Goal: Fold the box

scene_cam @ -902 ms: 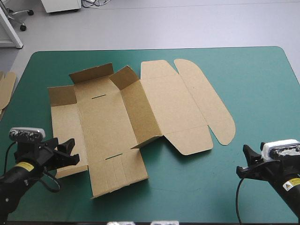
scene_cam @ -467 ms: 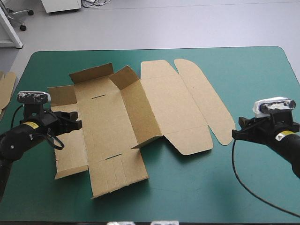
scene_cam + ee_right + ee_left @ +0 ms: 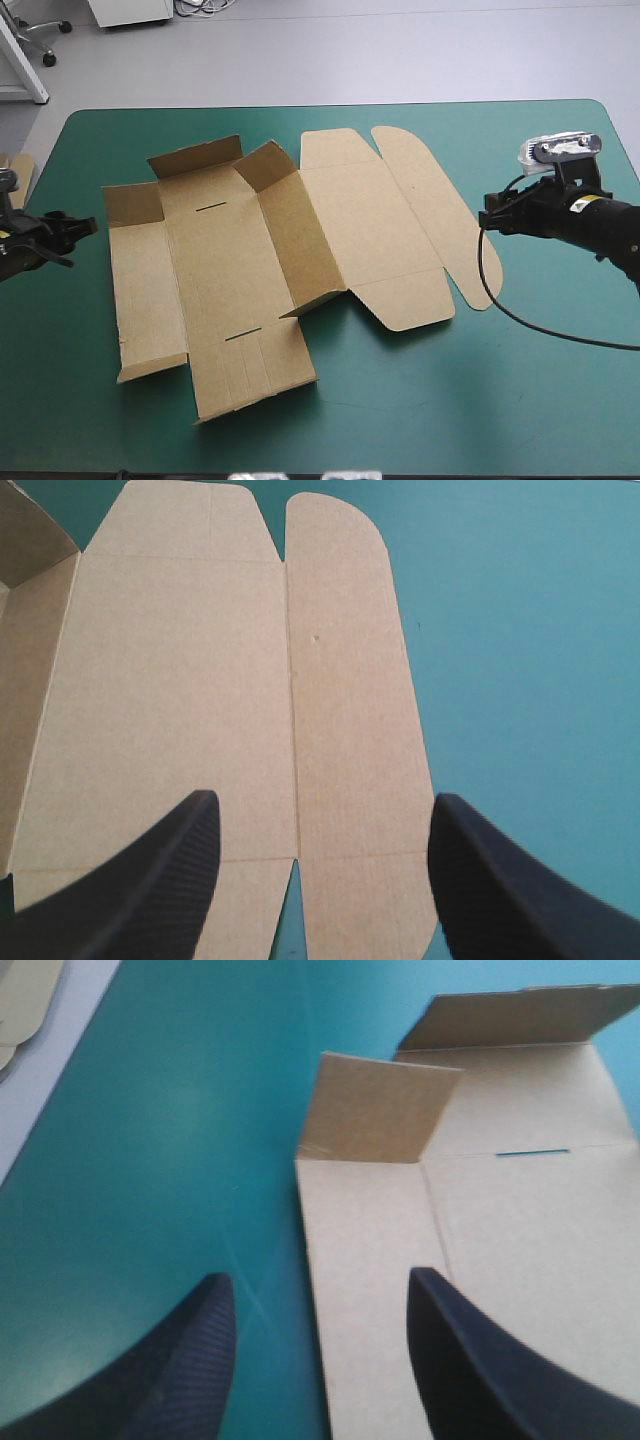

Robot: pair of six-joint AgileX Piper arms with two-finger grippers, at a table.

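My left arm is mostly cut off at the table's left edge; from above only the left gripper and a bit of wrist show. A yellow sticker sits on my right arm, its print too small to read.

The box lies opened out on the teal-green table, reaching from near the left edge to right of the middle. Its base has two thin slots, a short flap is raised at its far left corner, and a long wall stands between base and lid. The lid and its rounded flap lie flat toward the right edge.

My left gripper is spread wide and empty at the box's left side — the board's left edge runs between my black fingers, the raised flap just ahead. Whether I touch the board I cannot tell. My right gripper is spread too, empty, just beside the rounded flap's outer edge, with the flap lying ahead of my fingers.

More brown board pokes in at the left edge, mostly out of view.
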